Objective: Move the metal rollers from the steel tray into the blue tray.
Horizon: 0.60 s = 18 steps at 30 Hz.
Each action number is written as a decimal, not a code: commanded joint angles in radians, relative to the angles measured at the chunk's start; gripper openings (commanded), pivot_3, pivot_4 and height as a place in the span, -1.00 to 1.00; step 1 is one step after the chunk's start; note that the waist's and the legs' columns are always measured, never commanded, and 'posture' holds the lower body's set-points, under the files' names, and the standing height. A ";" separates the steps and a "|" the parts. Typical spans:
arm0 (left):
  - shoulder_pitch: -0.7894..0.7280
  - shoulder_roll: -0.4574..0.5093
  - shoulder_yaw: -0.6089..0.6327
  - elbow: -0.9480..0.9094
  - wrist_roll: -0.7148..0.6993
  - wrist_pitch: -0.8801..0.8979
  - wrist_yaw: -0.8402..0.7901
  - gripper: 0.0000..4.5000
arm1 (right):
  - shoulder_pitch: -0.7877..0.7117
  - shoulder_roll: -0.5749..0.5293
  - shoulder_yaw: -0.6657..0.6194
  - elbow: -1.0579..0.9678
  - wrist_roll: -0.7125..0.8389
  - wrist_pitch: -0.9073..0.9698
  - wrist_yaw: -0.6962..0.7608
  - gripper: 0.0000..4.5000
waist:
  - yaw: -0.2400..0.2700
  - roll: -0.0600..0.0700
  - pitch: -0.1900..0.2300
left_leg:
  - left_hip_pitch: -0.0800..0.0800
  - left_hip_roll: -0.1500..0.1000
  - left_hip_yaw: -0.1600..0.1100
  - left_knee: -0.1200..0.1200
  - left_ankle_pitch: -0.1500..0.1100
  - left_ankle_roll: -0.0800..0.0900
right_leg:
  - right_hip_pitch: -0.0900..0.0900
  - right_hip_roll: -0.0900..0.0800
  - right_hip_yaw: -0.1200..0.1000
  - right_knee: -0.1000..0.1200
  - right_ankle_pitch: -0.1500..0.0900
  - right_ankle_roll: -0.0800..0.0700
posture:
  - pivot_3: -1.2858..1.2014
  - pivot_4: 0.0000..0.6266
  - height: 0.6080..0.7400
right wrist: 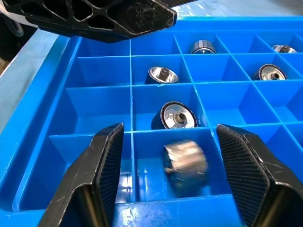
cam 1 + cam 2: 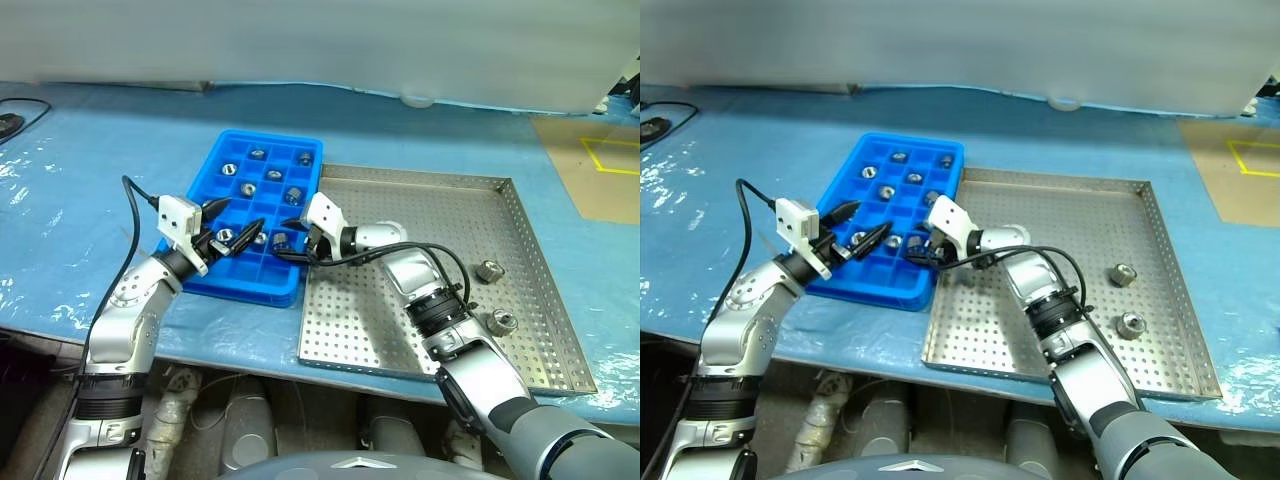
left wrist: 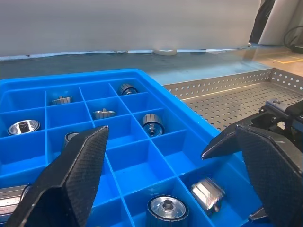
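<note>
Blue plastic sheet [image 2: 90, 190] over the table, pale wall [image 2: 320, 40] behind, yellow-taped tan board.

No lettering, label, brand mark or number can be read anywhere in these views; the blue tray [image 2: 262, 205], the steel tray [image 2: 520, 260] and the metal rollers [image 1: 179, 115] bear no legible marking, and the yellow lines [image 2: 612, 155] at upper right of the frame form no readable sign
</note>
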 commanded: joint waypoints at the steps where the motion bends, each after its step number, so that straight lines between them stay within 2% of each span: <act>1: -0.013 0.006 -0.002 -0.017 -0.001 -0.014 -0.009 1.00 | 0.014 -0.004 0.003 -0.026 0.007 0.012 -0.002 0.44 | 0.000 0.000 0.000 | 0.000 0.000 0.000 0.000 0.000 0.000 | 0.000 0.000 0.000 0.000 0.000 0.000 | 0.13 -0.52 1.00; 5: -0.028 0.008 -0.015 -0.029 -0.015 0.002 -0.025 1.00 | 0.025 -0.029 -0.062 -0.076 0.069 0.059 0.002 0.44 | 0.002 0.000 0.000 | 0.000 0.000 0.000 0.000 0.000 0.000 | 0.000 0.000 0.000 0.000 0.000 0.000 | 0.12 -0.52 1.00; 8: -0.046 0.005 -0.043 -0.034 -0.043 0.035 -0.066 1.00 | 0.052 -0.089 -0.101 -0.115 0.091 0.086 0.003 0.44 | 0.003 0.000 0.000 | 0.000 -0.001 0.000 0.001 0.000 0.000 | 0.001 0.000 0.000 0.000 0.000 0.000 | 0.09 -0.52 1.00; 14: -0.079 -0.001 -0.131 -0.012 -0.064 0.084 -0.173 1.00 | 0.155 -0.210 -0.207 -0.221 0.133 0.146 -0.043 0.44 | -0.012 0.000 0.000 | 0.002 -0.001 0.000 0.000 0.000 -0.001 | 0.001 0.000 0.002 0.000 0.000 0.000 | 0.03 -0.52 1.00; 18: -0.101 -0.005 -0.221 0.051 -0.020 0.076 -0.236 1.00 | 0.263 -0.283 -0.281 -0.316 0.141 0.192 -0.101 0.44 | -0.029 0.000 0.000 | 0.002 -0.001 0.002 0.000 0.000 -0.001 | 0.001 0.000 0.003 0.000 0.000 0.000 | -0.02 -0.52 1.00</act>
